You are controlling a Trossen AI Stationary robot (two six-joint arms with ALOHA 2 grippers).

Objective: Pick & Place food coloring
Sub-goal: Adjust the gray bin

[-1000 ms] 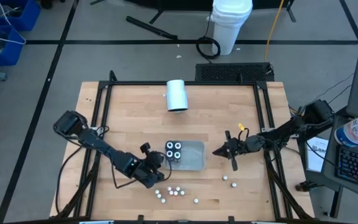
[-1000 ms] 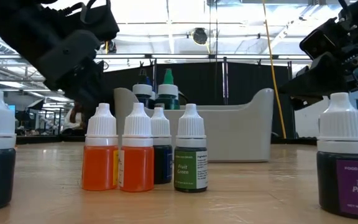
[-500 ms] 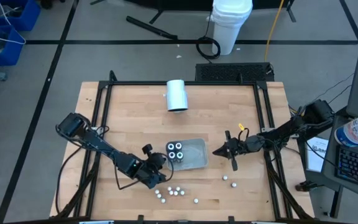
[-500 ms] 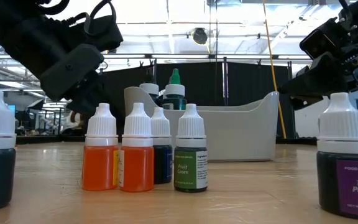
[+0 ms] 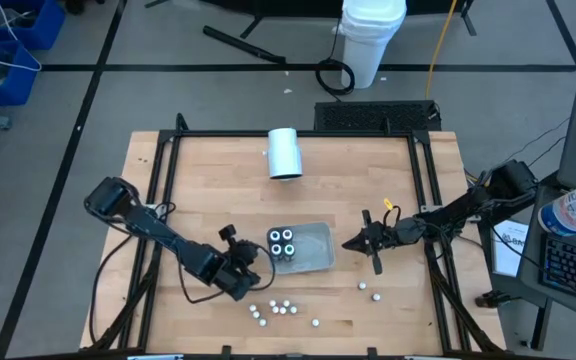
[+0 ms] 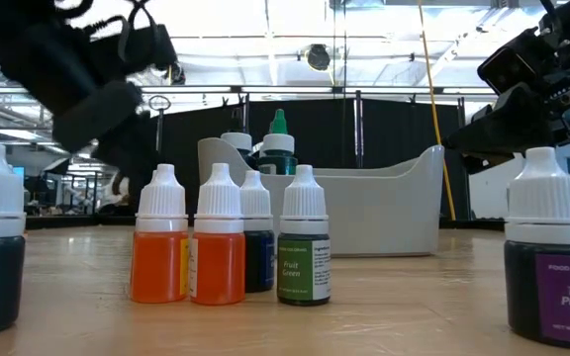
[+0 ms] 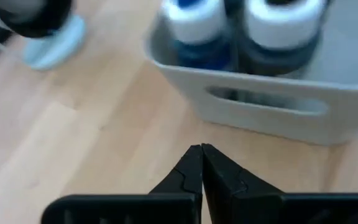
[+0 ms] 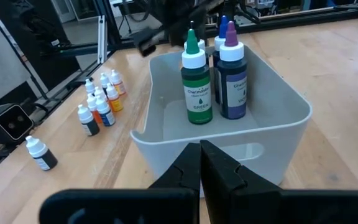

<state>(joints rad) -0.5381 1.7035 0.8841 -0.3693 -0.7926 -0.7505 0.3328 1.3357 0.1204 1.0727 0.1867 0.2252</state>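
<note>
Wooden surface (image 5: 208,180) inside a black frame; beyond it we note a workshop floor with a white bucket (image 5: 373,35). A grey tray (image 5: 316,252) sits near the middle of the surface and holds four bottles (image 5: 280,241) packed upright at its left end. The remaining food coloring (image 5: 274,310) stands loose on the bare wood nearer the front edge: a small cluster of white-capped bottles, plus three stragglers toward the right, two of them (image 5: 376,296) close below the right arm. In the low view the cluster (image 6: 231,242) reads as orange, dark and green bottles, all upright, long axes vertical. The left gripper (image 5: 252,268) hangs just left of the tray, jaws pressed together and empty; its wrist view shows the tips (image 7: 201,163) pointing at the tray's handle wall over bare wood. The cluster lies just beside this gripper, toward the front edge and slightly to its right, so we judge the left arm the nearer one for the next pick. That arm reaches in low from the left rear, wrist bent toward the tray. The right gripper (image 5: 371,243) waits right of the tray, jaws likewise closed on nothing. A white cylinder (image 5: 284,153) lies toward the rear.
</note>
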